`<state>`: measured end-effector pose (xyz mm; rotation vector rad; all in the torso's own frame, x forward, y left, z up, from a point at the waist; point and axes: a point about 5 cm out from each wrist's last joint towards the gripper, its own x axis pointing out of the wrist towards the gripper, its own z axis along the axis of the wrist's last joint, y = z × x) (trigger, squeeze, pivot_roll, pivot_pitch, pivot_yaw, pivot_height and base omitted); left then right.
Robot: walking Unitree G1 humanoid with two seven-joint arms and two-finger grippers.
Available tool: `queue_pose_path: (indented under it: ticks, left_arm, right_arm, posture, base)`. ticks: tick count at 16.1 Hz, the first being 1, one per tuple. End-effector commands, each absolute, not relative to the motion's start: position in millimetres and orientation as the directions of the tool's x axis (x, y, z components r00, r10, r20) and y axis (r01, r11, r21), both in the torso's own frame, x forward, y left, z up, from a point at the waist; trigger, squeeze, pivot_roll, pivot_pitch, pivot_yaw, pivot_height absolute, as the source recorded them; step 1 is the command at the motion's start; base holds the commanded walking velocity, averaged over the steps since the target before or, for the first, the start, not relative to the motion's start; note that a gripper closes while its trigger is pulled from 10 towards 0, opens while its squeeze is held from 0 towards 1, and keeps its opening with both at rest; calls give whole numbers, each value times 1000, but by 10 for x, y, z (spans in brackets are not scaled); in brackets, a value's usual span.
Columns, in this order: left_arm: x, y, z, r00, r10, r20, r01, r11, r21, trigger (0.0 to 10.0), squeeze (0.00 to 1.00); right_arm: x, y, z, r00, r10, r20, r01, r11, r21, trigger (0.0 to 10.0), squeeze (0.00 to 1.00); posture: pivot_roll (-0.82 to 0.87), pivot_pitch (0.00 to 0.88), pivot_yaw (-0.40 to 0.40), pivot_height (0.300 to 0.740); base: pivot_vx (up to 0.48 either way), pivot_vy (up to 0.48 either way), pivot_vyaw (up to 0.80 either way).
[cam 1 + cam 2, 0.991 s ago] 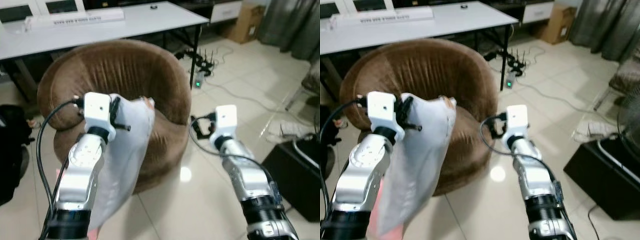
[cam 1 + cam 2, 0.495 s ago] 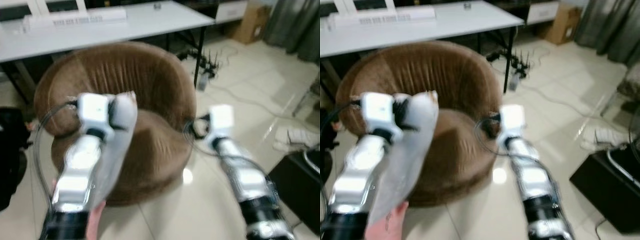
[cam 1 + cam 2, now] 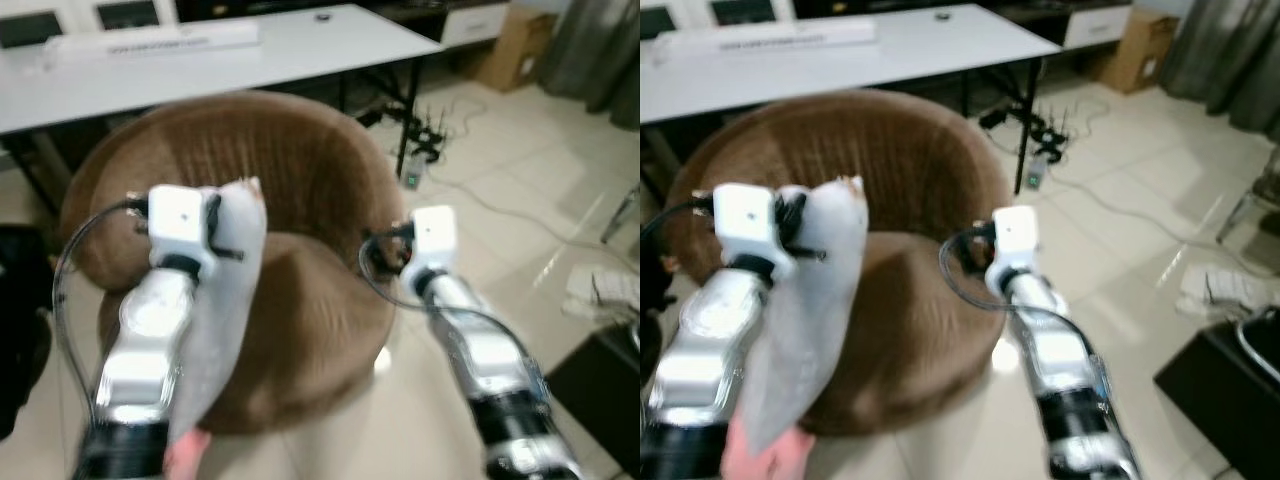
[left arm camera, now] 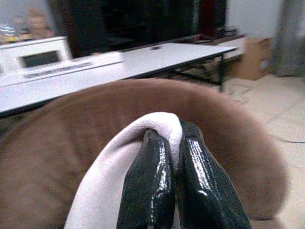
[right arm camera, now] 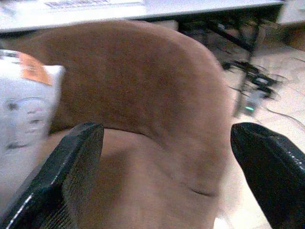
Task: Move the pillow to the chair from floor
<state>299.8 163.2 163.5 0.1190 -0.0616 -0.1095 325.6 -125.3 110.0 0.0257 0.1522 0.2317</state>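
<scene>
Two left fingers pinching the pillow above the chair.

Pillow white with an orange patch and grey print; chair brown, faintly ribbed; counter white; floor glossy cream tile; fingers black

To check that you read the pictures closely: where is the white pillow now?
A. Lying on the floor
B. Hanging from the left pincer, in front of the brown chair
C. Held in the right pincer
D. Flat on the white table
B: the left pincer is shut on the pillow, which hangs before the chair.
</scene>
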Motion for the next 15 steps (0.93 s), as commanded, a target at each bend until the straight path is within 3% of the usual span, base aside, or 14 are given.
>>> queue_pose_path:
  ticks: [1, 4, 9, 15]
  left_arm:
    - [3021, 1686, 1797, 987, -106, 123, 88, 985, 147, 10000, 0]
    - [3017, 1701, 1801, 987, -100, 126, 81, 985, 150, 10000, 0]
    - [2987, 1743, 1797, 989, -75, 129, 55, 987, 151, 10000, 0]
    - [3001, 1734, 1787, 990, -60, 124, 39, 986, 163, 10000, 0]
  right_arm:
    - [3276, -1180, 1160, 960, 249, -125, -244, 968, 53, 10000, 0]
    - [3283, -1152, 1169, 957, 263, -122, -259, 965, 52, 10000, 0]
    - [3288, -1089, 1178, 947, 298, -119, -293, 954, 61, 10000, 0]
    - [3290, -1148, 1154, 952, 275, -133, -265, 960, 94, 10000, 0]
  posture:
    - [115, 0, 22, 740]
    - [126, 0, 12, 740]
    - [140, 0, -1, 740]
    - [131, 0, 1, 740]
  base:
    - [431, 0, 0]
    - [433, 0, 0]
    - [432, 0, 710]
    - [337, 0, 0]
